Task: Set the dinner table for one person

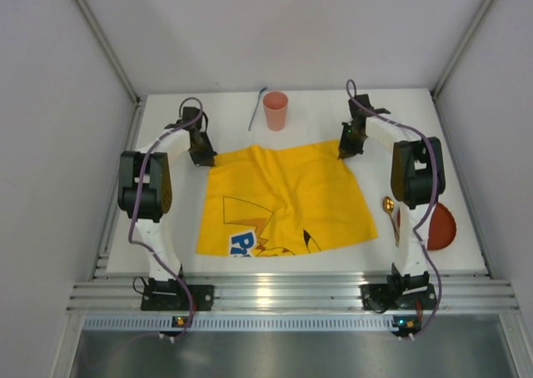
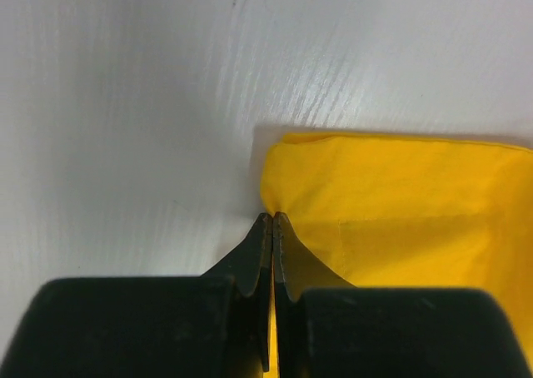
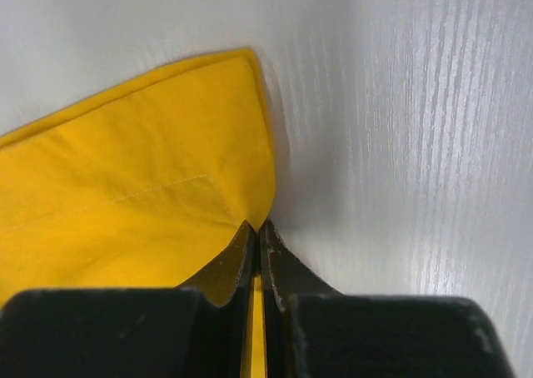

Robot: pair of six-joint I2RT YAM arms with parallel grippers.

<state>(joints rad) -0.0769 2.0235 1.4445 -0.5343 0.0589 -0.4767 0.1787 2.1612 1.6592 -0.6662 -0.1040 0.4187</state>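
Observation:
A yellow cartoon-printed cloth (image 1: 283, 199) lies spread and slightly rumpled on the white dinner table (image 1: 316, 116). My left gripper (image 1: 202, 156) is shut on the cloth's far left corner, seen in the left wrist view (image 2: 273, 217) with yellow cloth (image 2: 391, 203) pinched between the jaws. My right gripper (image 1: 345, 149) is shut on the far right corner, seen in the right wrist view (image 3: 256, 225) with the cloth (image 3: 133, 195) between its jaws.
A pink cup (image 1: 276, 110) stands at the back centre with a blue utensil (image 1: 256, 110) lying left of it. A red plate (image 1: 440, 226) and a gold spoon (image 1: 391, 214) sit at the right, partly behind the right arm. Aluminium rails (image 1: 291, 293) run along the near edge.

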